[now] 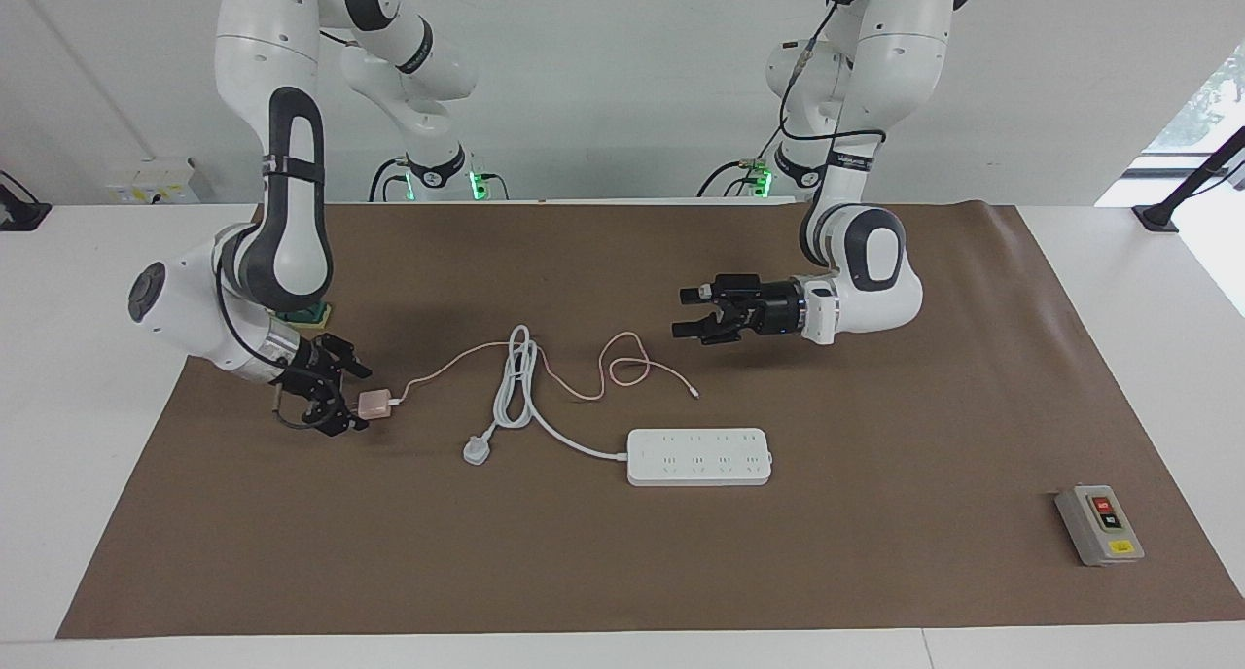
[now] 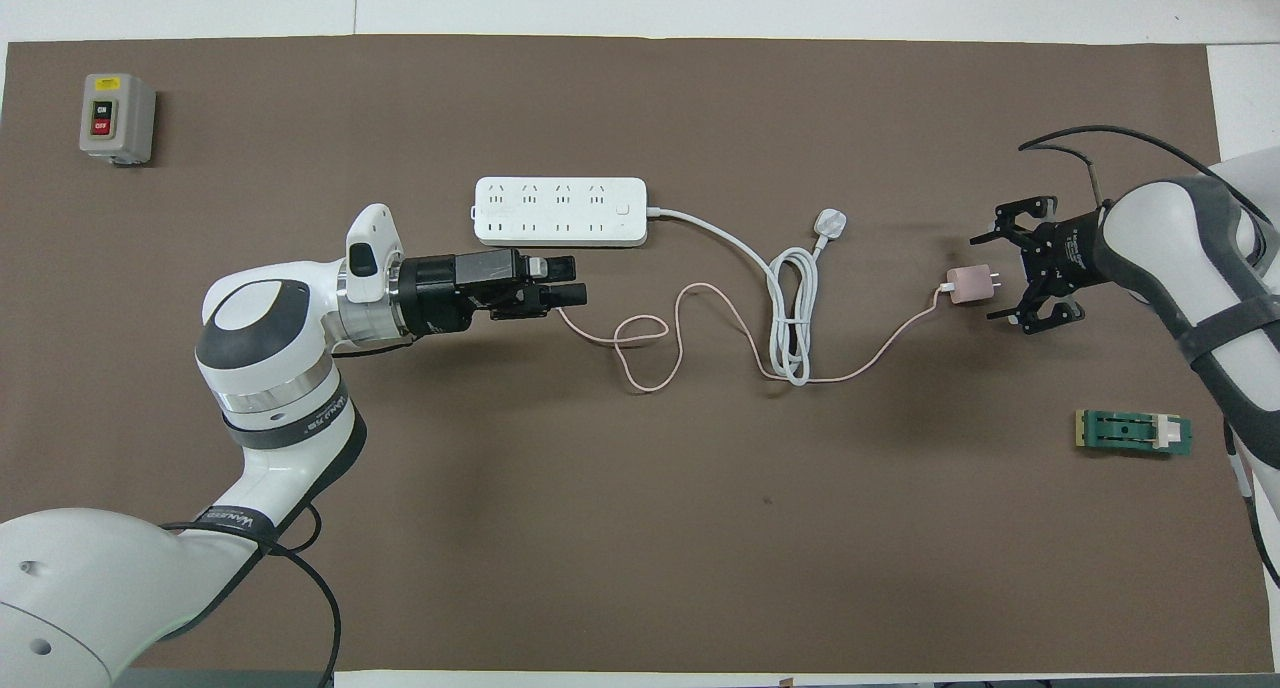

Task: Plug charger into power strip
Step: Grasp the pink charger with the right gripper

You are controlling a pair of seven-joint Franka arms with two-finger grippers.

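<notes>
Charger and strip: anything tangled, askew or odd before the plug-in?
One oddity: the charger's pink cable passes through the strip's coiled white cord, so lifting may drag it. The charger lies on its side, prongs toward the open right claw. The left claw hovers over the mat.

A grey switch box (image 1: 1099,525) (image 2: 117,118) with one red and one black button sits on the brown mat (image 1: 875,572) (image 2: 640,528) covering the white bench (image 1: 58,377), toward the left arm's end. A small green block (image 2: 1133,433) lies toward the right arm's end.
</notes>
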